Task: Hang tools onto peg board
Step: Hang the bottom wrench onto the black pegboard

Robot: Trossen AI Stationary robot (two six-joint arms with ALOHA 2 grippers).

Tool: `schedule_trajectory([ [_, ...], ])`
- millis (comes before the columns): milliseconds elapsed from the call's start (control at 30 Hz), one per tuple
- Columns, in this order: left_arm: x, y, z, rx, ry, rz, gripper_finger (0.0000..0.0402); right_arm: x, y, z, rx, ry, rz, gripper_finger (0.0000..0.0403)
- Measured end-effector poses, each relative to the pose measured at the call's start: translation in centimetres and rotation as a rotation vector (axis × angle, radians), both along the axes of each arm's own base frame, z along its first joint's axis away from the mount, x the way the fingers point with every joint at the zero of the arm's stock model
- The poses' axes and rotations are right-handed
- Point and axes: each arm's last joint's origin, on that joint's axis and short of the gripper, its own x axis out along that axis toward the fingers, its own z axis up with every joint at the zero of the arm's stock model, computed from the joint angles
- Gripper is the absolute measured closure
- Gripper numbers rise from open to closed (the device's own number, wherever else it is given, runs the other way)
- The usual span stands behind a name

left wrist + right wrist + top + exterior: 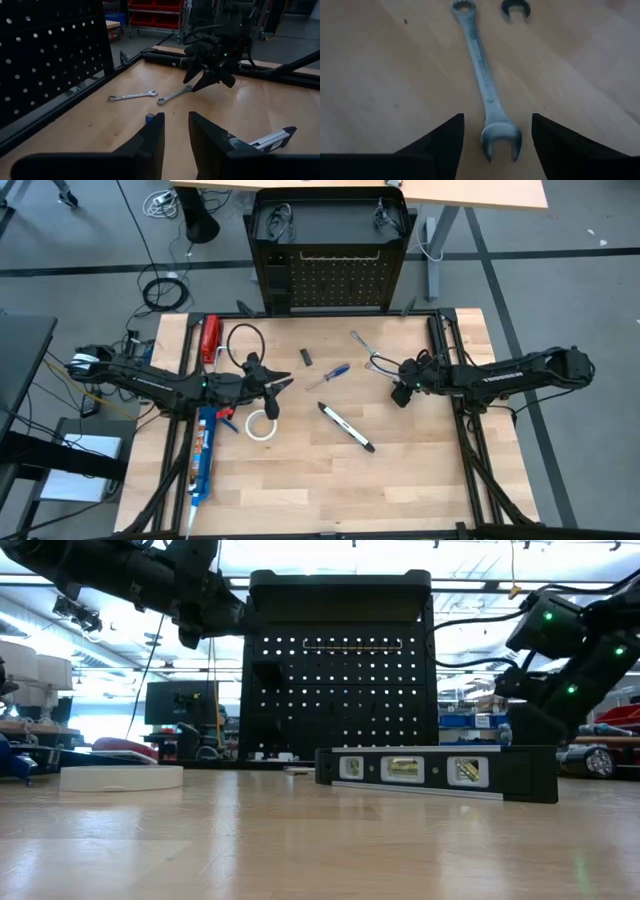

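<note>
Two silver wrenches lie flat on the table's right half, near the upright black peg board. My right gripper slants down over the nearer wrench, open, one finger on each side of its open-jaw end without touching it. My left gripper hovers level above the table's left middle, open with a narrow gap and nothing in it. A blue-handled screwdriver, a white tape roll and a black-and-white spirit level lie flat between the arms.
A long blue caulking gun and a red-handled tool lie at the table's left. A small dark piece lies near the peg board. Black frame rails run along both table sides.
</note>
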Motion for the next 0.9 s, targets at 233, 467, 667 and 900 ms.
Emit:
schedule_trajectory([
  [233, 0.0, -0.1, 0.0, 0.016, 0.012, -0.047, 0.0302, 0.2, -0.6, -0.5, 0.009, 0.031, 0.014, 0.0173],
  [467, 0.0, -0.1, 0.0, 0.037, 0.02, -0.054, 0.0302, 1.2, -1.1, -1.2, 0.027, 0.014, 0.033, 0.0194],
  [667, 0.1, -0.2, -0.1, 0.034, 0.026, -0.072, 0.0302, 1.3, -1.1, -1.5, 0.07, 0.015, 0.04, 0.0234],
  [900, 0.0, -0.2, -0.1, 0.036, 0.031, -0.072, 0.0302, 1.4, -0.9, -1.5, 0.098, -0.009, 0.069, 0.0319],
])
